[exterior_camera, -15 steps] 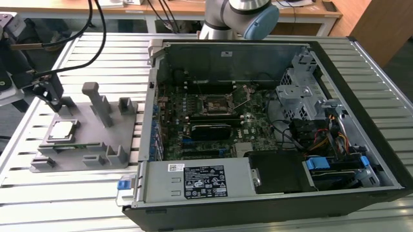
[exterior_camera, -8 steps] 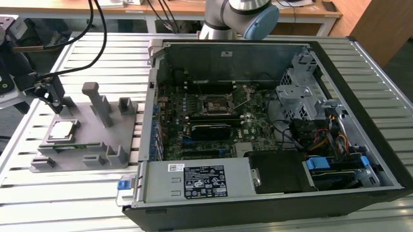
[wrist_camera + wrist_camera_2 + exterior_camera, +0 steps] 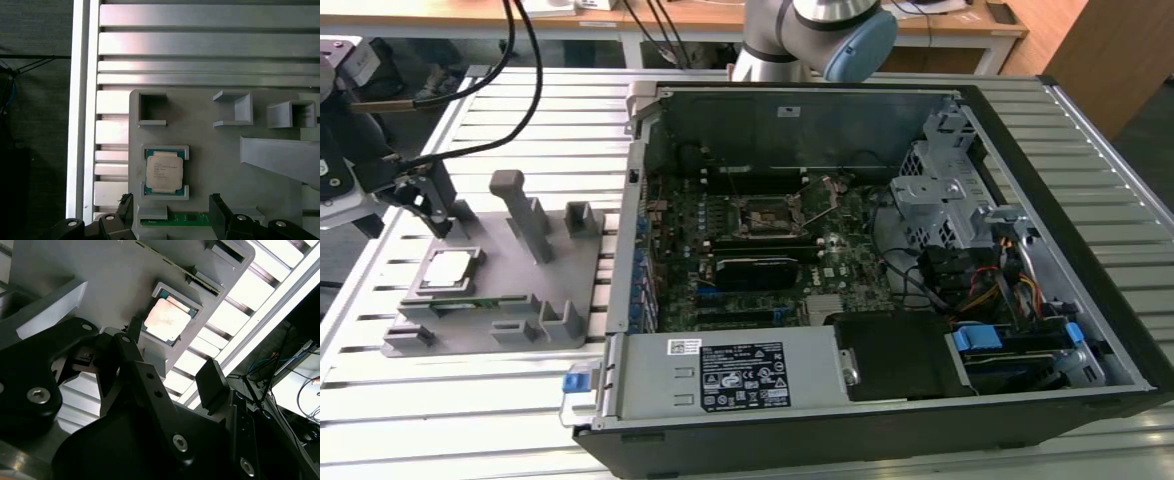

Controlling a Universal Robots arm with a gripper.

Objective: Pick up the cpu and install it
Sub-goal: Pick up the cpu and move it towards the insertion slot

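The cpu (image 3: 451,268), a small silver-topped square chip, lies flat in a corner-bracket nest on the grey fixture (image 3: 520,305) at the exterior view's left. Both wrist views look down on the cpu (image 3: 163,171) (image 3: 167,320). My gripper (image 3: 438,205) hangs above the fixture's far part, a short way from the chip. In the first wrist view the gripper (image 3: 171,207) is open, its two black fingertips (image 3: 217,206) spread wide and holding nothing. The motherboard's black-framed socket (image 3: 767,215) sits inside the open computer case.
The open computer case (image 3: 1067,250) takes up the middle and right of the slatted metal table (image 3: 467,420). Upright grey blocks (image 3: 520,205) rise from the fixture beside my gripper. A green strip (image 3: 190,218) lies in a fixture slot near the chip. Cables (image 3: 507,60) hang at the back left.
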